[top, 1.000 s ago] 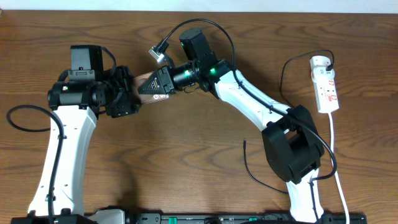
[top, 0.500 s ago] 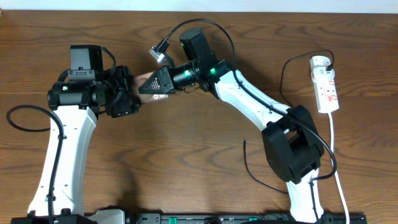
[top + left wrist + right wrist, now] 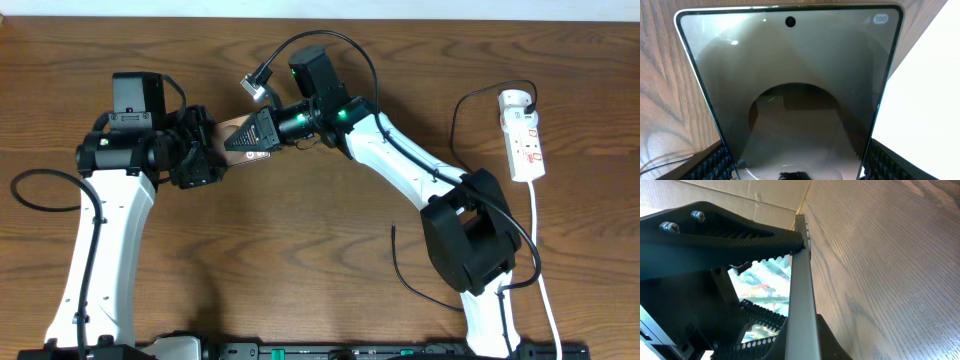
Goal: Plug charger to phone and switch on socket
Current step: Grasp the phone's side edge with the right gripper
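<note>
Brown wood-grain counter (image 3: 300,260), shown from overhead and from both wrists. The flat dark rectangular phone (image 3: 790,75) sits toward the far left of centre, held between the two arms. The left jaws stand wide, their ribbed pads (image 3: 715,162) against the phone's two long edges. The right jaws are pinched shut on its thin body from the opposite side. The long thin black charger cable (image 3: 402,278) lies loose at near right, well apart from the phone. The narrow white power strip (image 3: 523,140) lies at far right.

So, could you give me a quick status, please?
Left gripper clamps phone; right gripper pinches its edge. Charger loose on table, plugged into power strip. Nothing in the way.
</note>
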### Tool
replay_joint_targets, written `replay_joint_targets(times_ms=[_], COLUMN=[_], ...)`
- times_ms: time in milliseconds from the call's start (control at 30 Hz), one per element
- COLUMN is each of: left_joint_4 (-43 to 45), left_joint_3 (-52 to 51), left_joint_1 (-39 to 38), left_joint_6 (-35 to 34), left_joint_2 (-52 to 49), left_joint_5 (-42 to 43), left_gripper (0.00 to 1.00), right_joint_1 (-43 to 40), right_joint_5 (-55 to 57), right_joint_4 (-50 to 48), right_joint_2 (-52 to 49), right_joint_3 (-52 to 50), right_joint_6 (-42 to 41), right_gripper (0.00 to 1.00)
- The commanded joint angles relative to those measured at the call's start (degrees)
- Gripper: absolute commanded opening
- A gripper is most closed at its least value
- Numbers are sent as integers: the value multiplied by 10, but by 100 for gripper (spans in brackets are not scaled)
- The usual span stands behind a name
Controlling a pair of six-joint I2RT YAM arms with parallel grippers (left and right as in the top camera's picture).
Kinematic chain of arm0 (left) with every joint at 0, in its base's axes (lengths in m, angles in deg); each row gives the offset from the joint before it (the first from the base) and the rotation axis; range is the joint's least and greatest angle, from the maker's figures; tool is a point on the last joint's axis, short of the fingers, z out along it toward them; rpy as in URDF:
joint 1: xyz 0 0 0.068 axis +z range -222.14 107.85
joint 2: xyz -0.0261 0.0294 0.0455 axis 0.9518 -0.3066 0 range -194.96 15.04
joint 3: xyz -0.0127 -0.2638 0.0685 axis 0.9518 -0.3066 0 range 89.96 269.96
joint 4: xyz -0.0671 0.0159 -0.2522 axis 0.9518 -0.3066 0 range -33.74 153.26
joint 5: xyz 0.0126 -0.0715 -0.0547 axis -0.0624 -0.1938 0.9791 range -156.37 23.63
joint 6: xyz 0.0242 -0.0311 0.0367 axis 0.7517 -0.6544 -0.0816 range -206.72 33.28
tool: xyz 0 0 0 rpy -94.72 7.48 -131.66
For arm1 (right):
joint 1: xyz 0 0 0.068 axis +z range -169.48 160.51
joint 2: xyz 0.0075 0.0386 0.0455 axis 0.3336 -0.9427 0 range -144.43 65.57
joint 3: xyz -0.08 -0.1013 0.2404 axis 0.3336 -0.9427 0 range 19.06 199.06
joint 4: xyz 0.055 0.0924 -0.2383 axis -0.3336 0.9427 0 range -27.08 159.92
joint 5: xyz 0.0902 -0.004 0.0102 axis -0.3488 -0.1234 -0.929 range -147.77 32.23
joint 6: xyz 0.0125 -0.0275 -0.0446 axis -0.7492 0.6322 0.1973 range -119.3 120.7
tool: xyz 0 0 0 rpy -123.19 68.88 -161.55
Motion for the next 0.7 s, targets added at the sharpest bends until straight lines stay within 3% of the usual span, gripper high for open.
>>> replay_joint_targets(times_ms=[0,400,500,567,667], left_joint_4=[7,7,8,8,8], left_joint_3=[4,4,4,4,4], left_joint_1=[-7,-7,-7,-7,-7], left_joint_6=[3,3,7,14,14], left_joint_2=[-1,-1,-1,-1,-1], left_joint_5=[46,46,46,45,45], left_gripper=[7,9,38,67,86], right_joint_1=[19,19,19,19,19], right_joint_5=[-37,-34,-33,-33,-33], right_joint_4=[-3,-2,-2,-3,-3], right_joint_2=[4,4,4,4,4], right_joint_3=[2,2,2,2,2], right_joint_6=[-11,-11,-11,-11,-11], right_gripper=[1,1,1,1,1])
